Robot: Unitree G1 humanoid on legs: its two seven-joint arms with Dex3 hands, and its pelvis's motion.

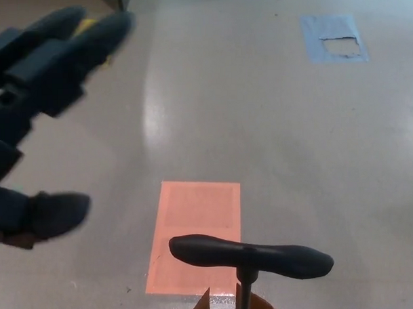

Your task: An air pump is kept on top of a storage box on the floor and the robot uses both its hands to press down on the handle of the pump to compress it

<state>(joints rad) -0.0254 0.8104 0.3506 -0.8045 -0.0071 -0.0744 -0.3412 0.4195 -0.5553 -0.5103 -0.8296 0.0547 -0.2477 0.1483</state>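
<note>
The air pump's black T-handle (251,254) stretches across the bottom centre, on a thin black shaft (244,293) rising from a brown cardboard box (229,306) at the picture's bottom edge. My left hand (39,113) fills the upper left, big and blurred, open with two fingers (87,33) pointing up-right and the thumb (56,214) spread below. It hangs to the left of the handle and apart from it. My right hand does not show.
Grey floor all round. An orange rectangle (196,233) lies just behind the pump, a blue torn patch (333,36) at the far right, and a yellow patch (87,26) mostly hidden behind my left hand. A dark object (122,1) stands at the top edge.
</note>
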